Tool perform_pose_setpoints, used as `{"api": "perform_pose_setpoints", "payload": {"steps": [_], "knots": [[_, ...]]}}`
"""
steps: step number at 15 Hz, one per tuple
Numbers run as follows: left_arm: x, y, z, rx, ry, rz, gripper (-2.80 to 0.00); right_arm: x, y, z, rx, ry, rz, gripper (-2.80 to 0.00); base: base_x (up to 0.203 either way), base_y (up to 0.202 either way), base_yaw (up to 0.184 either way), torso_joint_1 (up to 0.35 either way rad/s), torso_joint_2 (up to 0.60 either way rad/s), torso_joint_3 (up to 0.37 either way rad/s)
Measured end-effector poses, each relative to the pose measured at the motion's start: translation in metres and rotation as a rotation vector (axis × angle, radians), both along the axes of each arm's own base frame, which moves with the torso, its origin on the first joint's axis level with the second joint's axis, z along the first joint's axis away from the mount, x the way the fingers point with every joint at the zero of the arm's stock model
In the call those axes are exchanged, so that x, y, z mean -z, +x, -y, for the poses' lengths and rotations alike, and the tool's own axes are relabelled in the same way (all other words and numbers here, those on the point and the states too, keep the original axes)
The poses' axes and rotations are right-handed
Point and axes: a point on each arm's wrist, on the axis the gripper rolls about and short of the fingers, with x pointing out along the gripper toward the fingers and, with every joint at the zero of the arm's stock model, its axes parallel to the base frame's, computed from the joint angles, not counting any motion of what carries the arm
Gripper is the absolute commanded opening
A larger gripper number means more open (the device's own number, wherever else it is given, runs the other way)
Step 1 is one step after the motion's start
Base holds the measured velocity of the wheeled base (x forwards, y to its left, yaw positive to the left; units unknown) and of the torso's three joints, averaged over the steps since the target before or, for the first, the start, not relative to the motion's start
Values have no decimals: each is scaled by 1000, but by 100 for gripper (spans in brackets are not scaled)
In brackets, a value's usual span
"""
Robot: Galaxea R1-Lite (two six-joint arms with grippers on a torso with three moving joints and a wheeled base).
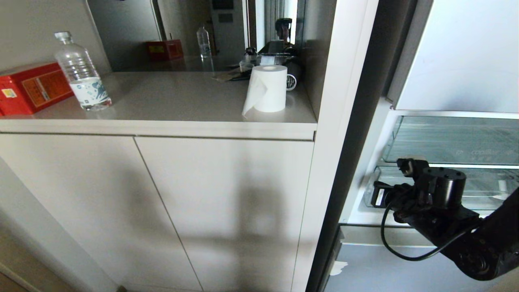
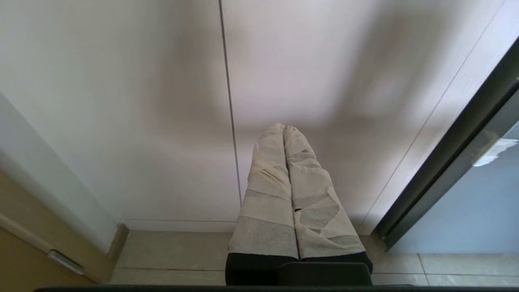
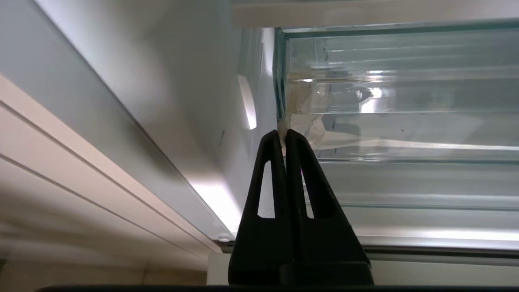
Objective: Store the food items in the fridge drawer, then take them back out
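Observation:
No food items show in any view. The fridge drawer [image 1: 486,188] is a clear, shallow drawer low in the open fridge at the right, and its clear front [image 3: 405,182] fills most of the right half of the right wrist view. My right gripper [image 3: 283,133] is shut with something pale visible between its black fingers, its tips close to the drawer's left corner. In the head view the right arm [image 1: 442,190] reaches in from the lower right, in front of the drawer. My left gripper [image 2: 284,129] is shut and empty, parked low and facing the cabinet doors.
Above the drawer sits a clear bin [image 1: 466,142] with faint lettering. The counter [image 1: 182,105] at the left carries a water bottle [image 1: 81,73], a red box [image 1: 32,87] and a paper roll [image 1: 267,87]. A white cabinet post [image 1: 336,134] separates the counter from the fridge.

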Motion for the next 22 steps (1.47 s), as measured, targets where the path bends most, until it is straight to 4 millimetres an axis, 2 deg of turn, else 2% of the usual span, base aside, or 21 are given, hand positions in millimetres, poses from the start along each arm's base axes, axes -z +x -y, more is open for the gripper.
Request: {"api": "perform_pose_setpoints", "payload": {"steps": [3,6,14,15,22], "knots": [[0,0,0,0,0,0,-280,1,-1,-2,-3,12,-3,-280,0,0,0,0,0,0],[0,0,0,0,0,0,-280,-1,-14,-2,-12,34,-20,-280,0,0,0,0,0,0],[0,0,0,0,0,0,-280,-8,-80,10,-34,46,-69,-280,0,0,0,0,0,0],[0,0,0,0,0,0,-280,-9,-87,12,-35,46,-71,0,0,0,0,0,0,0],[0,0,0,0,0,0,-280,-19,-142,23,-49,48,-29,0,0,0,0,0,0,0]]}}
